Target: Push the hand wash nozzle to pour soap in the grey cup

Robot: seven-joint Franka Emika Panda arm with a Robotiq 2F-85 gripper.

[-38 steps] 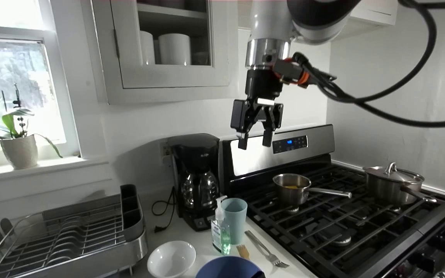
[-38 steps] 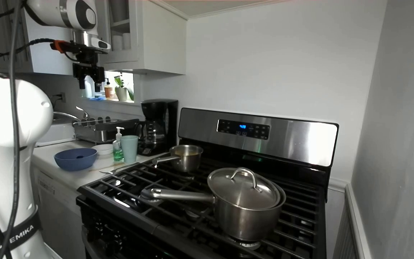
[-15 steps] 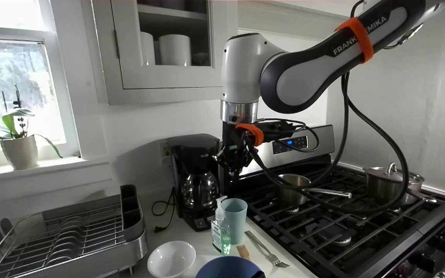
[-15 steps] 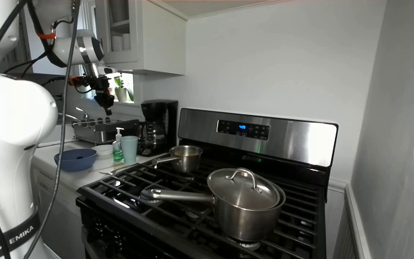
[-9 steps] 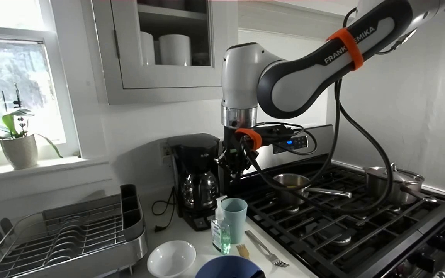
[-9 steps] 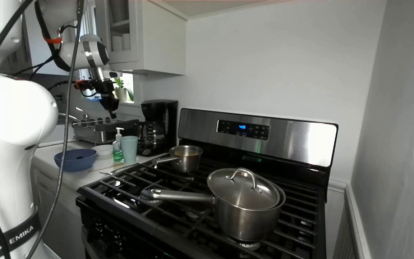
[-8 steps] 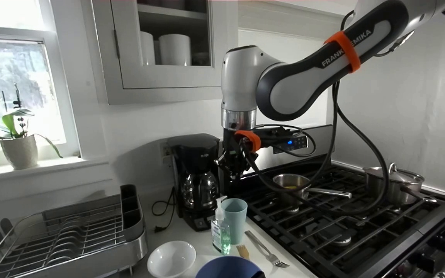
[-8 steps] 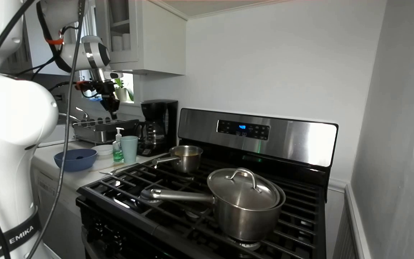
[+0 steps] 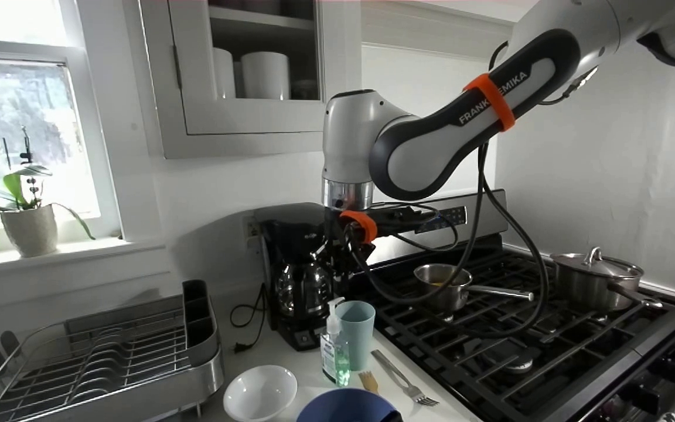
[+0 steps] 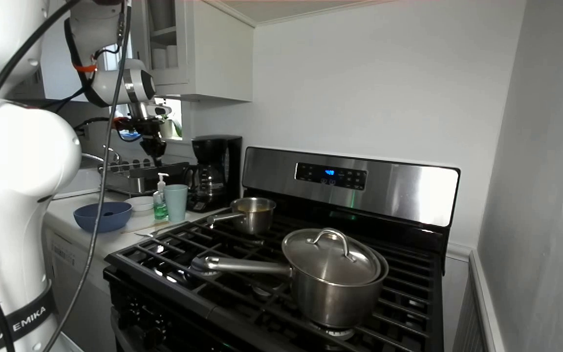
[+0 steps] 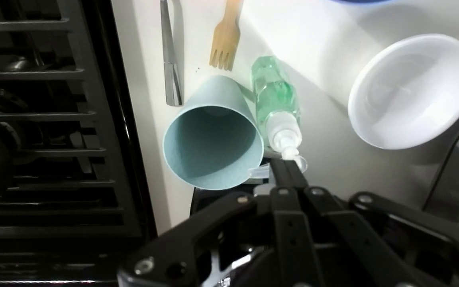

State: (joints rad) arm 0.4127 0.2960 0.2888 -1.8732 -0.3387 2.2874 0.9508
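Note:
The hand wash bottle, clear with green soap, stands upright beside the cup, which looks pale blue-grey. Its white nozzle points to the cup, the spout's tip at or over the rim in the wrist view. My gripper is shut with nothing between its fingers; the tips cover part of the pump head in that view. From an exterior view, the gripper hangs a little above the nozzle, apart from it. Against the dark coffee maker, the fingertips are hard to make out in an exterior view.
A black coffee maker stands right behind the bottle and cup. A white bowl, a blue bowl and forks lie around them. The stove with two pots borders the counter; a dish rack is opposite.
The arm has come down and moved over the bottle, still lowering in the last half second. The gripper, open at first, has turned and shut. Bottle and cup have not moved.

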